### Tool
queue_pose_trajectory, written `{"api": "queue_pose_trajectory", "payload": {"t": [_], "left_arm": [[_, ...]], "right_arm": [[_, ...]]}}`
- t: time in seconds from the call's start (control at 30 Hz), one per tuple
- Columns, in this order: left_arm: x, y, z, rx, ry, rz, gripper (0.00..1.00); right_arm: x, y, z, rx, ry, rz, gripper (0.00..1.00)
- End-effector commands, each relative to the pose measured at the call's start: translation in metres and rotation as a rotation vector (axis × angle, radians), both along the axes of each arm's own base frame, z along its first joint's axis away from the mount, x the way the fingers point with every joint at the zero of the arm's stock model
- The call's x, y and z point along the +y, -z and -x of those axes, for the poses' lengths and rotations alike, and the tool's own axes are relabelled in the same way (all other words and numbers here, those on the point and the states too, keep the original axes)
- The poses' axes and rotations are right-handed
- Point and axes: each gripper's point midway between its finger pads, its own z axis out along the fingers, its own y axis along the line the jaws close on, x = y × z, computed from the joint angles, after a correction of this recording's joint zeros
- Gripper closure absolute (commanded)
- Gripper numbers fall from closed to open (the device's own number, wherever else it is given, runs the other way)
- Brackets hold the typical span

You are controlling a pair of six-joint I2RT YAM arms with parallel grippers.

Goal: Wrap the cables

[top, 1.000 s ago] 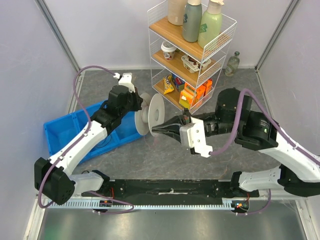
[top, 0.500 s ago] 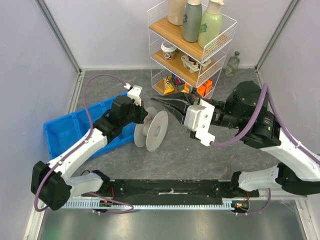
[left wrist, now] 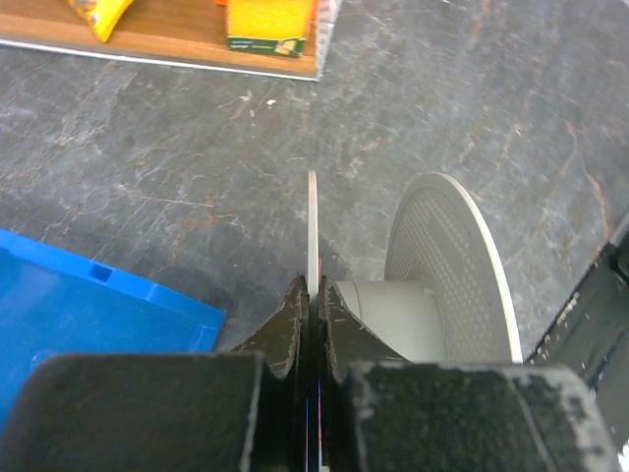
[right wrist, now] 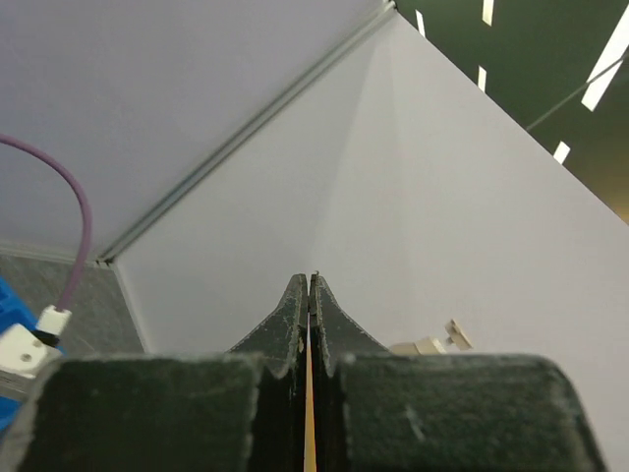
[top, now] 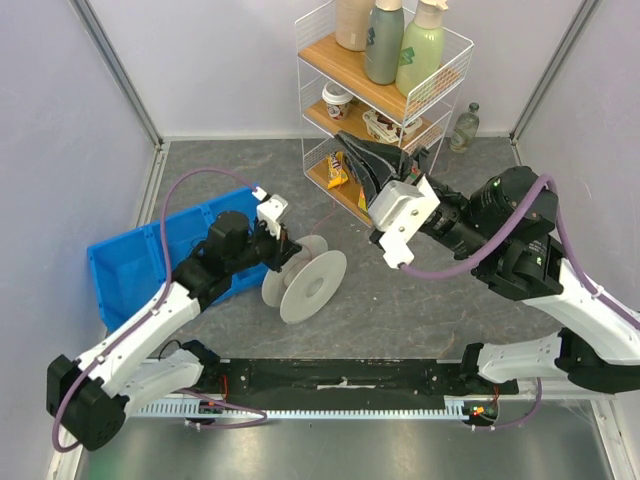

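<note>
A white spool (top: 312, 288) with two round flanges hangs tilted just over the grey floor at centre left. My left gripper (top: 283, 243) is shut on the thin edge of its near flange (left wrist: 313, 221). In the left wrist view the fingertips (left wrist: 295, 310) pinch that flange, with the grey hub (left wrist: 388, 313) and the perforated far flange (left wrist: 452, 265) to the right. My right gripper (top: 345, 138) is raised in front of the wire shelf and is shut. A tiny stub of thin cable (right wrist: 315, 275) shows at its tips. In the top view the cable itself runs faintly from the spool up toward the right gripper.
A blue bin (top: 140, 262) lies left of the spool, under the left arm. A white wire shelf (top: 440, 75) with bottles, cups and snack packets stands at the back, close behind the right gripper. A glass bottle (top: 466, 127) sits in the back right corner. Walls close in on both sides.
The right gripper swung from low beside the spool up and back to the shelf front. The left arm brought the spool forward and rightward, tilting it. Both grippers stayed shut.
</note>
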Motion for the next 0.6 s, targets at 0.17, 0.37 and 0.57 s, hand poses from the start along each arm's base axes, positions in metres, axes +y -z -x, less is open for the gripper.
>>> {"api": "queue_pose_trajectory", "payload": {"t": [0.17, 0.37, 0.57], "left_arm": [[-0.004, -0.051, 0.076, -0.206, 0.347, 0.103, 0.98], [0.008, -0.059, 0.106, -0.289, 0.431, 0.082, 0.98], [0.019, -0.076, 0.117, -0.302, 0.394, 0.107, 0.98]], "right_arm": [[-0.045, 0.002, -0.026, -0.040, 0.244, -0.003, 1.00], [-0.063, 0.022, -0.051, -0.019, 0.345, 0.018, 1.00], [-0.085, 0.041, -0.077, -0.011, 0.472, 0.053, 1.00]]}}
